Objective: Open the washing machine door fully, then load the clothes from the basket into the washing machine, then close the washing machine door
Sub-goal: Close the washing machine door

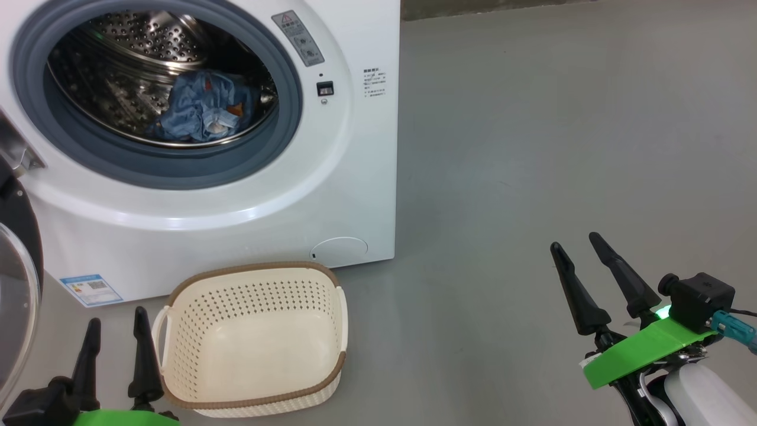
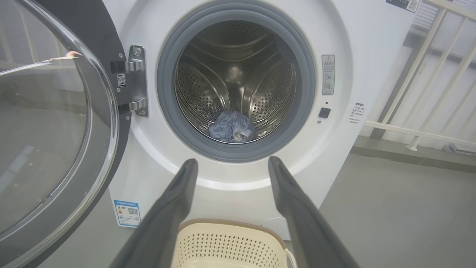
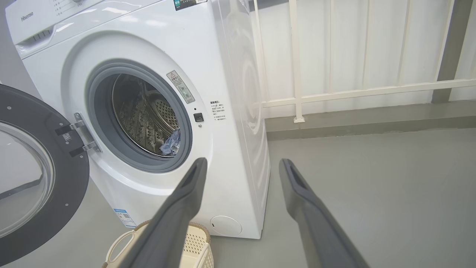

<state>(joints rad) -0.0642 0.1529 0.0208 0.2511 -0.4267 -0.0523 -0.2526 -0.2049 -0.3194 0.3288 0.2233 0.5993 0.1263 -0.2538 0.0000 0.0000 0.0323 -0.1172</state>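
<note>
The door [image 3: 70,175] hangs wide open, the clothes [image 1: 201,109] lie in the washer [image 1: 355,177] drum and the basket [image 1: 254,296] before it sits bare, so only shutting looks left; left gripper [image 1: 117,319] and right gripper [image 1: 575,241] spread wide, holding nothing.

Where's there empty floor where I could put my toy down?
Wide bare floor lies right of the washing machine, up to the right gripper. The basket is bare inside too. Left is crowded: the open washing machine door, left gripper and basket stand close together.
</note>
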